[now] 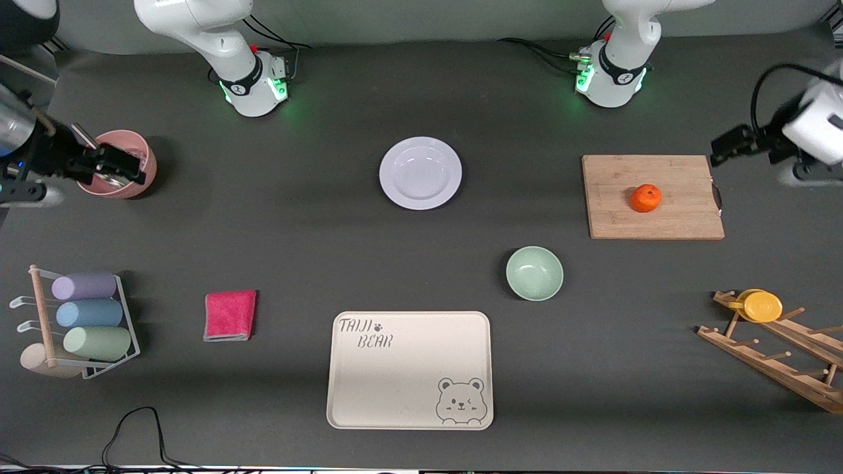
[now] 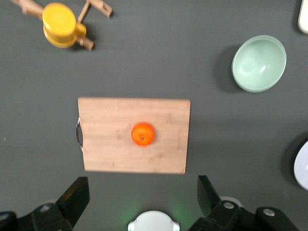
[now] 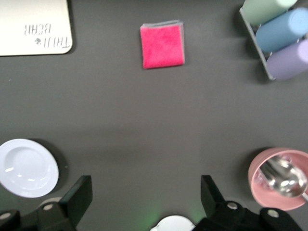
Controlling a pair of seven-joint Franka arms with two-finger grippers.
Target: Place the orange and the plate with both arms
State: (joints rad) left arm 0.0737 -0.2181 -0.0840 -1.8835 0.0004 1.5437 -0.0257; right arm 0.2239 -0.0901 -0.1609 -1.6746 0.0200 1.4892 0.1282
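Both claws are raised with jaws apart, empty: left claw (image 2: 143, 204) above the orange's end of the surface, right claw (image 3: 145, 202) over the pink cup (image 1: 122, 163).

"TAIJI BEAR" is read on the cream tray (image 1: 409, 370), nearest the camera.

Farther:
- orange (image 1: 645, 198) on the cutting board (image 1: 654, 196): light, firm, apt to roll; grip across its middle.
- plate (image 1: 420, 173): stiff, slick, lying flat; its rim is judged the only hold.

Orange (image 1: 645, 198) on board (image 1: 653, 197); plate (image 1: 420, 173) mid-table.

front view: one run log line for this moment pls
orange: on cutting board | plate: on table, untouched | left gripper: open, beside board | right gripper: open, over pink cup
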